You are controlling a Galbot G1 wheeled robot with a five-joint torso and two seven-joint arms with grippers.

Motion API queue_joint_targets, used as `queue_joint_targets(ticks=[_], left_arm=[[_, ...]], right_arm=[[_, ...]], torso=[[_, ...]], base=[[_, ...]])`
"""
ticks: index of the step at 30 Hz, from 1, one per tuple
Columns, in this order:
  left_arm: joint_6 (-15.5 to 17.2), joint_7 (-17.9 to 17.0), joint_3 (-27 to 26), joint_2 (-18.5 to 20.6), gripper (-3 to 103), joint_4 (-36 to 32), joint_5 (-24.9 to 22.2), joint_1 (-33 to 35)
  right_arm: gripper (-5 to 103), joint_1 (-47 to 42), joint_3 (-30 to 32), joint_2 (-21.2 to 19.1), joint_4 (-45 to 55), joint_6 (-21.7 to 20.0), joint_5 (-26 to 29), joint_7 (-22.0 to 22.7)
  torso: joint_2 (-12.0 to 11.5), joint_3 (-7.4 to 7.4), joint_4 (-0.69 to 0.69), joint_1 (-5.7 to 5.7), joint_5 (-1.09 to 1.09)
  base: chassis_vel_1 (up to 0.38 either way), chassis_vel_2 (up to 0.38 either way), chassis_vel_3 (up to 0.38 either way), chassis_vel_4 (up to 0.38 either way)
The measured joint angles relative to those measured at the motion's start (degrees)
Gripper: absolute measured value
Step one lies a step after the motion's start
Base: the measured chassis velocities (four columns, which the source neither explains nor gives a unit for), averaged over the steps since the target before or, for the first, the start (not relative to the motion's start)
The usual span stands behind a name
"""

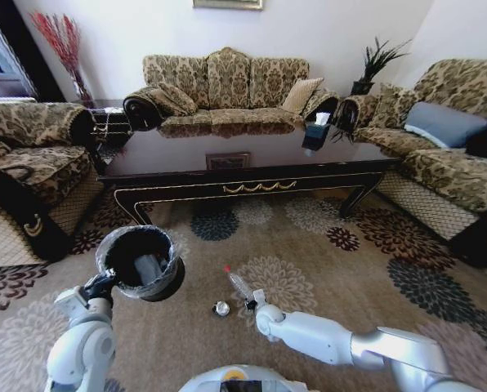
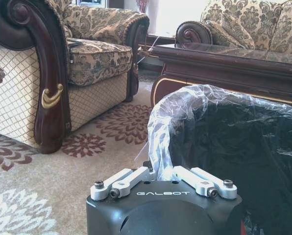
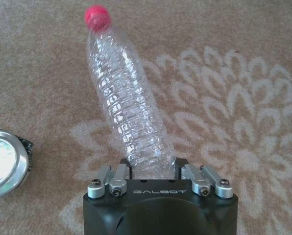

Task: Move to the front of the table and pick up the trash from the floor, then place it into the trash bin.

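Note:
The clear plastic bottle [image 3: 126, 107] with a red cap [image 3: 97, 17] lies along the flowered carpet [image 1: 325, 269]. My right gripper [image 3: 152, 166] is closing on its base, one finger on each side. In the head view the bottle [image 1: 237, 282] points away from my right gripper [image 1: 255, 300]. A small round silvery piece [image 1: 221, 308] lies on the floor just beside it. My left gripper [image 2: 160, 169] is shut on the bag-lined rim of the black trash bin [image 2: 234, 147], holding the bin [image 1: 141, 261] up at the left. Something pale lies inside the bin.
The long dark table [image 1: 252, 167] stands across the view beyond the carpet, with a tissue box [image 1: 315, 131] on it. Patterned sofas [image 1: 227, 86] ring the room. An armchair [image 2: 53, 73] stands close by on the left. Open carpet lies between me and the table.

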Motion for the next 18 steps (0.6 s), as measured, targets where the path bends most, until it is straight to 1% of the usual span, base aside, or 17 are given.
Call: queue_joint_targets(ticks=[1, 3, 5, 6, 10, 11, 15, 16, 18], left_arm=[[0.0, 0.0, 0.0, 0.0, 3, 0.0, 0.0, 0.0], [0.0, 0.0, 0.12, 0.1, 3, 0.01, -0.02, -0.08], [0.0, 0.0, 0.29, 0.24, 3, 0.09, -0.02, -0.27], [0.0, 0.0, 0.29, 0.24, 3, 0.09, -0.02, -0.27], [0.08, 0.0, 1.17, 0.05, 3, 0.59, 0.28, -0.79], [0.08, 0.0, 1.17, 0.05, 3, 0.59, 0.28, -0.79], [0.1, 0.08, 1.69, -0.14, 3, 1.13, 0.76, -0.93], [0.1, 0.08, 1.69, -0.14, 3, 1.13, 0.76, -0.93], [0.1, 0.13, 1.86, -0.18, 3, 1.23, 0.84, -1.01]], right_arm=[[40, 0.0, 0.0, 0.0, 0.0, 0.0, 0.0, 0.0], [36, 0.52, 0.19, -1.11, 1.77, 0.51, -0.02, -0.02], [36, 1.57, 0.92, -2.61, 4.23, 1.59, -0.01, -0.4], [36, 1.57, 0.92, -2.61, 4.23, 1.59, -0.01, -0.4], [36, 5.92, 2.07, -5.98, 11.23, 4.36, -0.22, -3.5], [36, 5.92, 2.07, -5.98, 11.23, 4.36, -0.22, -3.5], [36, 10.49, 4.34, -8.06, 17.03, 6.43, 0.97, -6.77], [36, 10.49, 4.34, -8.06, 17.03, 6.43, 0.97, -6.77], [36, 12.88, 5.66, -8.82, 19.47, 7.43, 1.95, -8.17]], torso=[[0.0, 0.0, 0.0, 0.0, 0.0], [0.0, 0.01, 0.0, 0.0, 0.0], [0.0, 0.01, 0.0, 0.0, 0.0], [0.0, 0.01, 0.0, 0.0, 0.0], [0.0, 0.01, -0.01, 0.0, -0.01], [0.0, 0.01, -0.01, 0.0, -0.01], [0.0, 0.01, 0.0, 0.0, 0.0], [0.0, 0.01, 0.0, 0.0, 0.0], [0.0, 0.0, 0.01, 0.0, -0.01]], base=[[0.0, 0.0, 0.0, 0.0], [0.0, 0.0, 0.0, 0.0], [0.0, 0.0, 0.0, 0.0], [0.0, 0.0, 0.0, 0.0], [0.0, 0.0, 0.0, 0.0], [0.0, 0.0, 0.0, 0.0], [0.0, 0.0, 0.0, 0.0], [0.0, 0.0, 0.0, 0.0], [0.0, 0.0, 0.0, 0.0]])
